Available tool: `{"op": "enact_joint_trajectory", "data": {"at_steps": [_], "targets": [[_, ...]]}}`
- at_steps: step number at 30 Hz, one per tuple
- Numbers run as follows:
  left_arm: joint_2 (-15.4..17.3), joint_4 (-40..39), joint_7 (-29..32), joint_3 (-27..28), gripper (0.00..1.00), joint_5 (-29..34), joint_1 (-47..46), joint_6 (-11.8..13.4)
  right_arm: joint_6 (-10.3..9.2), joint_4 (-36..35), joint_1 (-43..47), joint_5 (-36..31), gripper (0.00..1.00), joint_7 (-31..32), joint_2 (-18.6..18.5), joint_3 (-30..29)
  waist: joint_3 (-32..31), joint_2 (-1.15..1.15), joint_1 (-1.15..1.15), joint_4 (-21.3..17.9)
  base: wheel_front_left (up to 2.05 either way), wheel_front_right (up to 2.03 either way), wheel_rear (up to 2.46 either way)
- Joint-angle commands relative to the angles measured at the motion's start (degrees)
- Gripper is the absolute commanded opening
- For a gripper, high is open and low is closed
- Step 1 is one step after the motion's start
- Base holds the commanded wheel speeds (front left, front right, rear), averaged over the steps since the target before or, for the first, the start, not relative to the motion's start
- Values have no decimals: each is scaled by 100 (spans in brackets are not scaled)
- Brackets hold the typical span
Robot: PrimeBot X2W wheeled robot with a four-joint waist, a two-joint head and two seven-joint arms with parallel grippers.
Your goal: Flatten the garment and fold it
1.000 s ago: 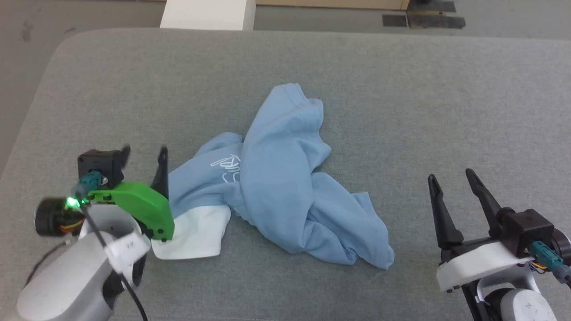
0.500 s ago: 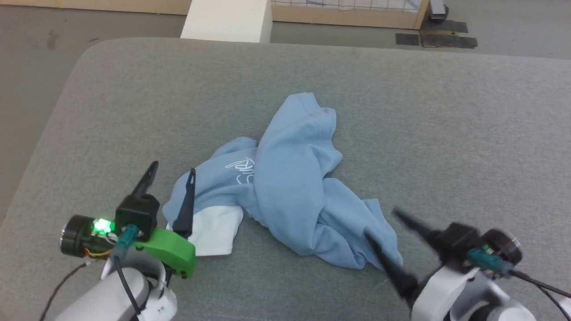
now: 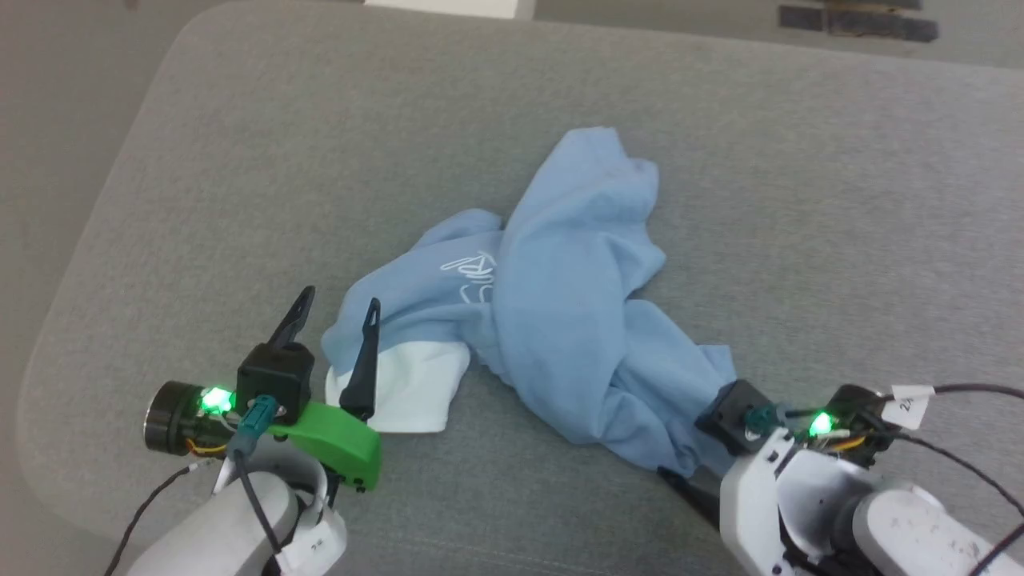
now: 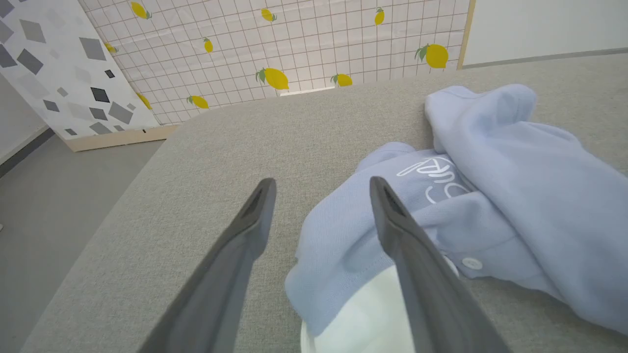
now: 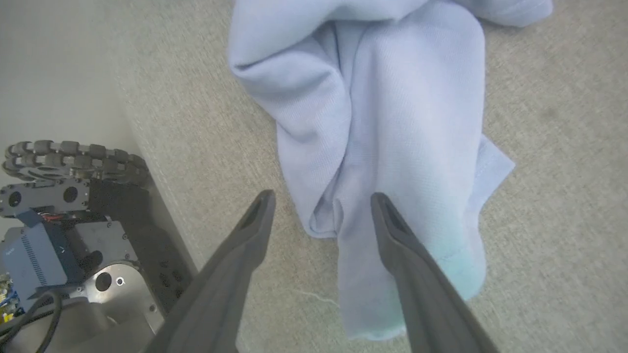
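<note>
The garment point(image 3: 560, 320), a light blue polo shirt, lies crumpled in the middle of the grey padded table point(image 3: 240, 160). Its white cursive logo point(image 3: 472, 272) faces up and its white collar point(image 3: 416, 384) pokes out at the near left. My left gripper point(image 3: 340, 300) is open at the collar, its right finger over the shirt's left edge. In the left wrist view the left gripper point(image 4: 322, 182) frames that edge, with a white button point(image 4: 472, 263) beside it. My right gripper point(image 5: 322, 196) is open above the garment's point(image 5: 392, 122) near right corner, pointing down at it.
The table's rounded near-left corner and edge point(image 3: 48, 384) drop to grey floor point(image 3: 48, 120). My wheeled base point(image 5: 64, 206) stands beside the table's edge in the right wrist view. A lemon-patterned wall panel point(image 4: 294, 49) stands beyond the far edge. Bare table surface surrounds the shirt.
The head camera has shifted. My right gripper swung in from the far right to hang over the shirt's near right corner. My left gripper moved in to the collar edge.
</note>
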Motion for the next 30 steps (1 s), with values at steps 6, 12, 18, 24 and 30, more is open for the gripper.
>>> {"op": "enact_joint_trajectory", "data": {"at_steps": [6, 12, 18, 24, 30], "targets": [[-220, 159, -44, 28, 100, 87, -151, -39, -9, 710, -401, -116, 100, 17, -24, 388, 386, 0, 0, 448, 0, 0, 0], [-315, 268, -52, 101, 100, 122, -110, -68, -9, 1193, -507, -193, 0, -152, -3, 505, 382, 0, 0, 474, 0, 0, 0], [-285, 366, -54, 167, 100, 96, -5, -128, -9, 1291, -336, 144, 0, -437, 204, -290, 107, 0, 0, 234, 0, 0, 0], [-228, 391, -47, 178, 100, 23, 115, -181, -9, 862, 161, 695, 0, -307, 209, -1602, -196, 0, 0, -110, 0, 0, 0], [-204, 362, -10, 159, 100, -41, 204, -185, -9, 681, 831, 500, 0, -29, 37, -2843, -364, 0, 0, -377, 0, 0, 0]]}}
